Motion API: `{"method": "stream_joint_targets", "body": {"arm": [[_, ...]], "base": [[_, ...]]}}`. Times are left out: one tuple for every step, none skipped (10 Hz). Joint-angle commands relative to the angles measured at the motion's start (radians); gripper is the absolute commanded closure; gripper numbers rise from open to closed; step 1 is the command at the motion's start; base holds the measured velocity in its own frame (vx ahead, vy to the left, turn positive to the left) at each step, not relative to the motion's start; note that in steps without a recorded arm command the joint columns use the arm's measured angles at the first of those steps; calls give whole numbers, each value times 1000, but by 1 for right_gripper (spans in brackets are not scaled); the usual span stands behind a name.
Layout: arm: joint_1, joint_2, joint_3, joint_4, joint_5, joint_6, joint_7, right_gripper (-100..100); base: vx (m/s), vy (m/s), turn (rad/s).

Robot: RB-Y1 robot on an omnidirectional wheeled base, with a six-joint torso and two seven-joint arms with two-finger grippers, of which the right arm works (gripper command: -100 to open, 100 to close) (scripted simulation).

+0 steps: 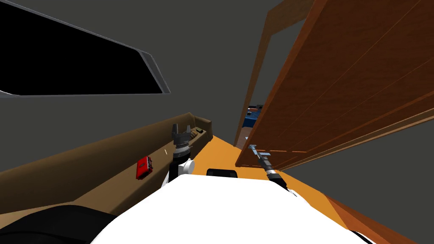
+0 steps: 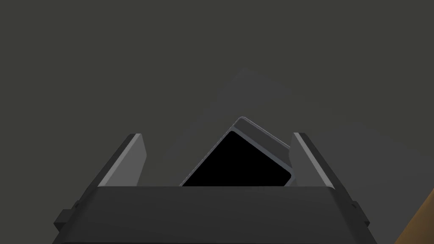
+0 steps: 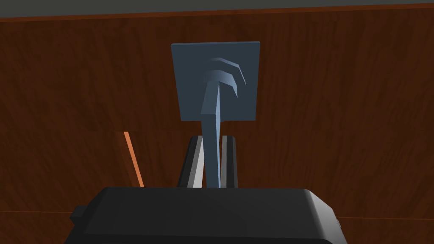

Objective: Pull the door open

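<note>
A reddish-brown wooden door [image 1: 339, 93] stands ajar on my right, swung out from its brown frame [image 1: 258, 63]. In the right wrist view its blue-grey lever handle [image 3: 212, 127] sticks out from a square plate [image 3: 186, 80] on the door [image 3: 339, 127]. My right gripper [image 3: 212, 163] is shut on the lever, fingers pressing both its sides. The head view shows that gripper [image 1: 254, 149] at the door's lower edge. My left gripper [image 1: 181, 128] is held up to the left, open, nothing between its fingers [image 2: 127, 163].
A brown sofa [image 1: 106, 169] runs along the left with a red object [image 1: 143, 167] on it. Above it is a black screen in a grey frame. The orange floor [image 1: 220, 154] leads to the gap beside the door, where blue things [image 1: 253, 115] show.
</note>
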Motion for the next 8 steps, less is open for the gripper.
{"method": "stream_joint_targets", "body": {"arm": [[30, -12, -6, -27, 2, -12, -11, 100], [30, -12, -6, -27, 2, -12, -11, 100], [19, -7, -2, -10, 4, -21, -9, 100], [30, -11, 1, -9, 10, -35, -14, 100], [32, -13, 1, -8, 11, -39, -16, 100], [36, -16, 1, -5, 13, -48, -18, 100], [41, -20, 2, -2, 15, -58, -21, 100], [46, -23, 2, 0, 18, -69, -25, 100]], "base": [[-156, -45, 127], [-106, -42, 43], [-34, -8, 13], [-144, -73, 169], [-207, -90, 195], [-183, -81, 145], [-175, -74, 134], [-208, -89, 150]]}}
